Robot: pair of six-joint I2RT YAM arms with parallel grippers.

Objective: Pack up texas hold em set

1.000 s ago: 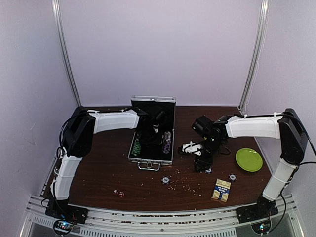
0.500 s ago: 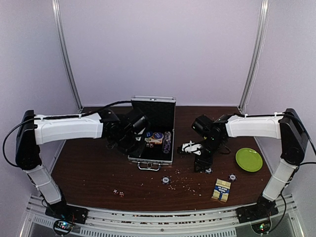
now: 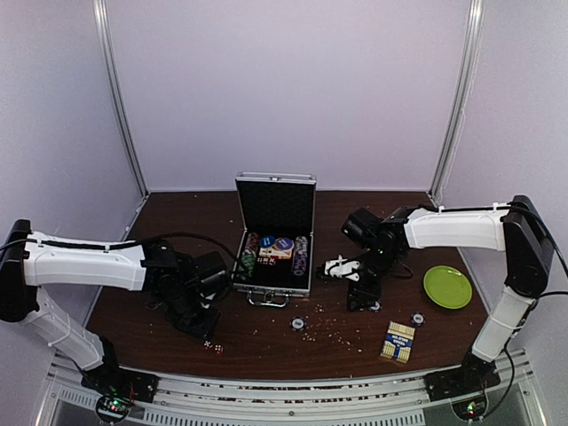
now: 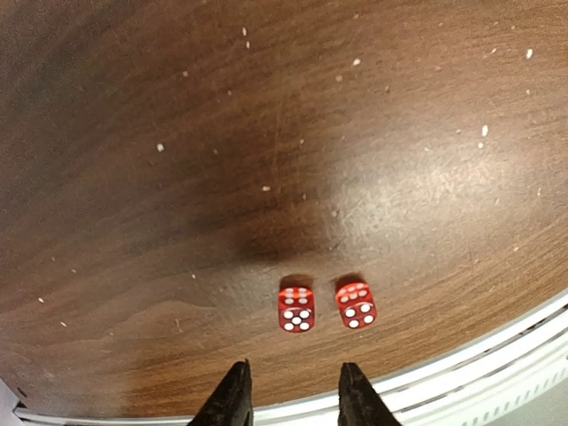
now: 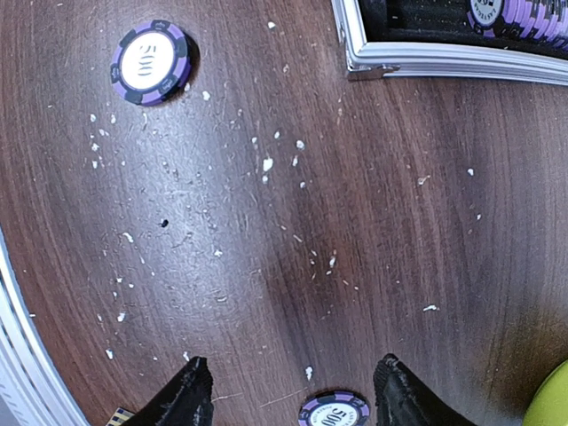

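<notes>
Texas hold em set case [image 3: 275, 209] stands open at mid-counter [image 3: 266, 342], with chips [image 3: 282, 247] racked inside. Two red dice [image 4: 295, 309] lie side by side on the wood just ahead of the left tool [image 4: 291, 380], whose tips are parted and empty. The right tool [image 5: 293, 390] hangs spread wide, and a purple chip [image 5: 333, 412] lies flat between its tips.

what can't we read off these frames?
- Case contents: top view too small to count chips; right wrist view cuts it at the top edge.
- Chip by the right gripper: cut off by the right wrist view's bottom edge.
- Card box: print too small from above; only a corner in the right wrist view.
- Left gripper: top view, its own body hides how the jaws stand.
</notes>
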